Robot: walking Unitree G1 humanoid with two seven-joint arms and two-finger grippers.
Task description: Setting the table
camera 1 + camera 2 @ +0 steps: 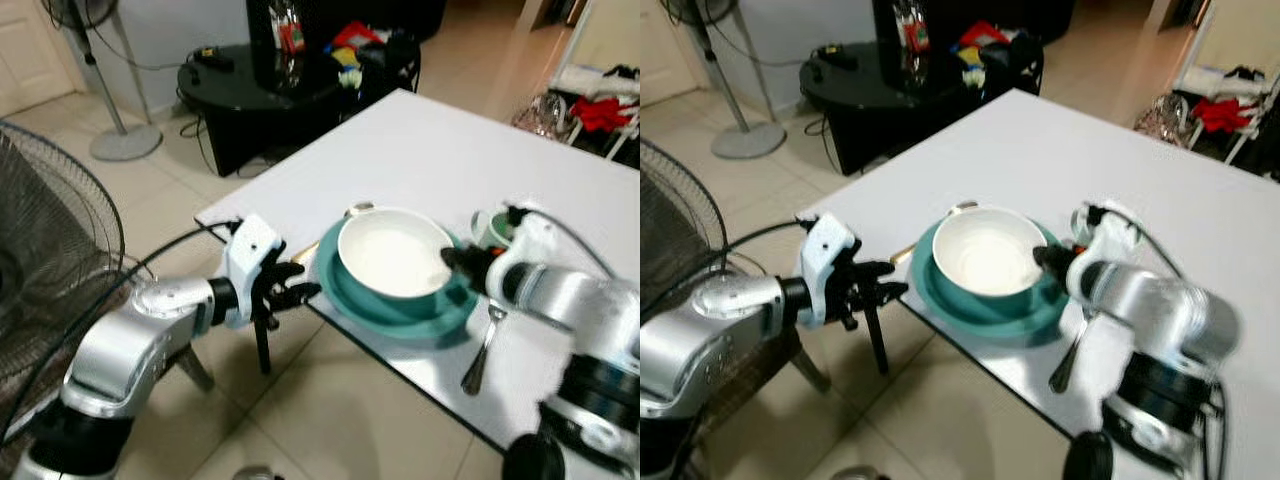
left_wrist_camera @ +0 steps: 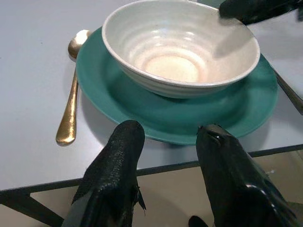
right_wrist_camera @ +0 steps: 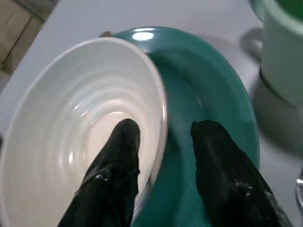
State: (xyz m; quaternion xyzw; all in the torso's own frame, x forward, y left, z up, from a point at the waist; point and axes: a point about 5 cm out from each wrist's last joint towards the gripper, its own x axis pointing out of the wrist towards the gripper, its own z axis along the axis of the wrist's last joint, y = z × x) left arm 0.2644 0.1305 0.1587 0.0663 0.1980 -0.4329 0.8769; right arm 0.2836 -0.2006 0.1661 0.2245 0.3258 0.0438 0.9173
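A white ribbed bowl (image 1: pixel 395 252) sits in a teal plate (image 1: pixel 380 300) near the left near corner of the white bench (image 1: pixel 450 160). The right end effector (image 3: pixel 161 156) straddles the bowl's right rim, one finger (image 3: pixel 118 165) inside the bowl and the other outside over the plate, the fingers parted with the rim between them; whether they press on it cannot be told. A gold spoon (image 2: pixel 71 104) lies on the bench just left of the plate, its bowl end toward the far side. A silver spoon (image 1: pixel 484 350) lies just right of the plate, and a pale green mug (image 3: pixel 284 47) stands on the right beyond it, close to the plate. The left end effector (image 2: pixel 165 156) hovers off the near edge of the bench, just short of the plate, its fingers spread apart and empty. Further off, a black round table (image 1: pixel 260 95) carries clutter, and a standing fan (image 1: pixel 110 80) rises from the tiled floor (image 1: pixel 160 200) at far left.
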